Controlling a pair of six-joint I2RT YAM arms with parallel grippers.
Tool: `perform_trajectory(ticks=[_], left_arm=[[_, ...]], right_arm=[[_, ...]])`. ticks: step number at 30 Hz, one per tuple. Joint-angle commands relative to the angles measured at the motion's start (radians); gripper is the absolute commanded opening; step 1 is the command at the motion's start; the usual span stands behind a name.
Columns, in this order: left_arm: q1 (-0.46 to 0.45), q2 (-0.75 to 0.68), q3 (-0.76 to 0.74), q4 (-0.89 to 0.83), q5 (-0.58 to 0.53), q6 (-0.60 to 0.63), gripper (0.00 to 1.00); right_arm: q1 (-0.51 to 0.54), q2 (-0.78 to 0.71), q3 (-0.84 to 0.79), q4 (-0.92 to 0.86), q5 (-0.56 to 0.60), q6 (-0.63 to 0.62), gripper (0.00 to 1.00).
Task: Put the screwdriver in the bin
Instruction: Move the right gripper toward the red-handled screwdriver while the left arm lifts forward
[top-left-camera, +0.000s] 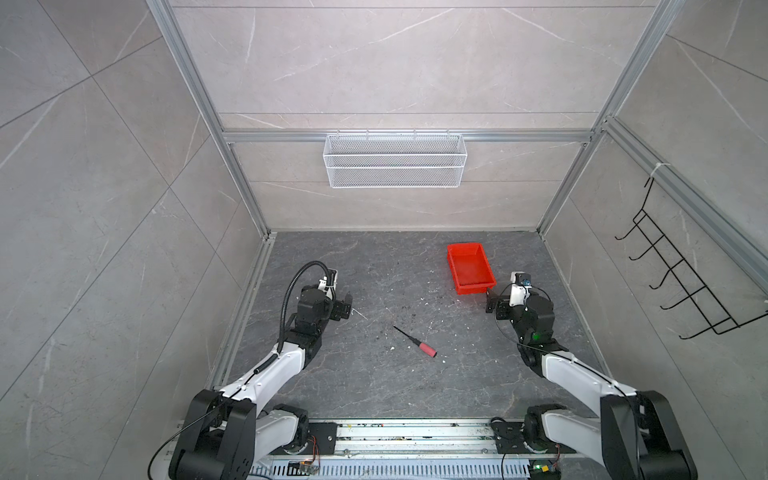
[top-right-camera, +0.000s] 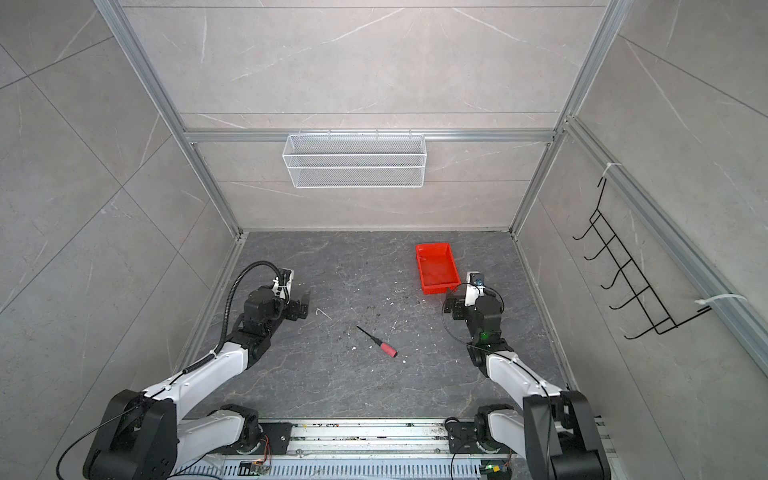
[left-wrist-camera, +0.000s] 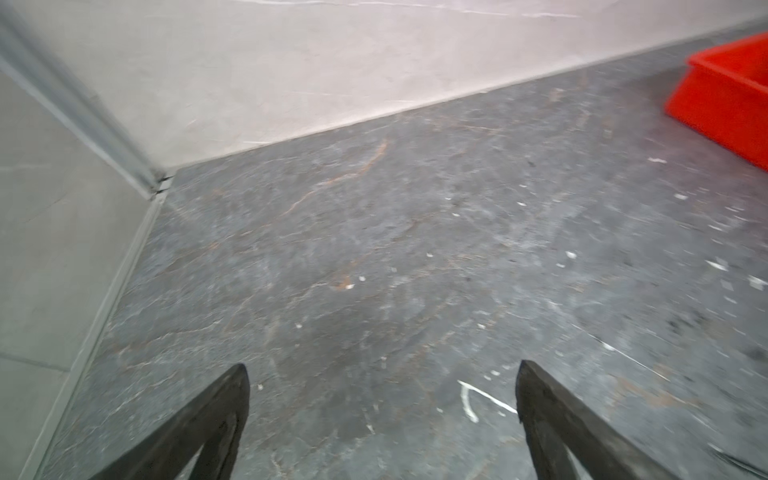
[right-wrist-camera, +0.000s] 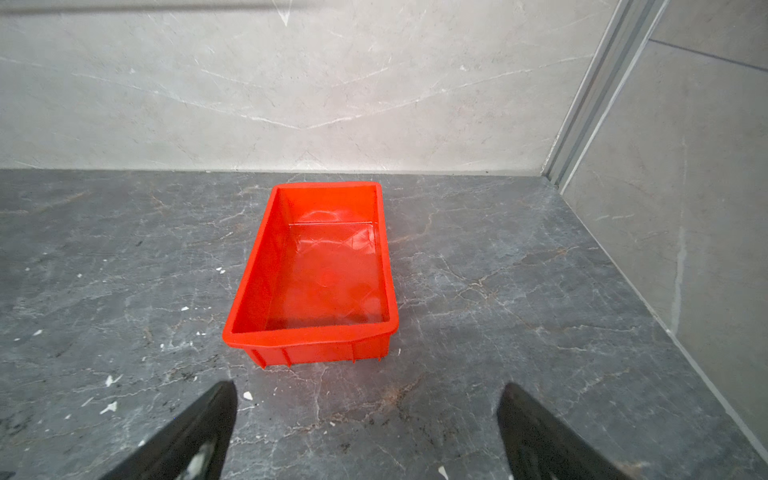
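One screwdriver (top-left-camera: 415, 343) lies outside bin (top-left-camera: 474, 288); right gripper (right-wrist-camera: 369, 385) gapes, left gripper (left-wrist-camera: 383, 365) seemingly too.

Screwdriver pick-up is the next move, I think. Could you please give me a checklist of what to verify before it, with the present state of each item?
1. Screwdriver lies flat in the open, touched by nothing: ok.
2. Bin stands upright and empty: ok.
3. Left gripper open, holding nothing: ok.
4. Right gripper open, holding nothing, facing the bin: ok.
5. Screwdriver seen by a wrist camera: only just, the left one shows its tip at the lower right edge.
6. Path between screwdriver and bin free of larger things: ok.
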Motion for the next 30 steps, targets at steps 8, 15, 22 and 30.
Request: perform_trajectory(ticks=[8, 15, 22, 30], left_arm=[[-0.037, -0.139, 0.103, -0.363, 0.346, 0.075, 1.0], [-0.038, -0.166, 0.136, -0.541, 0.637, 0.319, 1.0], [-0.039, -0.152, 0.122, -0.599, 0.857, 0.464, 1.0], [-0.044, -0.141, 0.085, -0.606, 0.924, 0.557, 1.0]], right_arm=[[0.046, -0.209, 0.058, -0.295, -0.088, 0.075, 0.99], [0.138, -0.257, 0.135, -0.488, -0.146, 0.066, 0.99], [0.295, -0.225, 0.209, -0.662, -0.117, 0.008, 0.99], [0.636, -0.025, 0.316, -0.808, 0.128, 0.035, 0.99]])
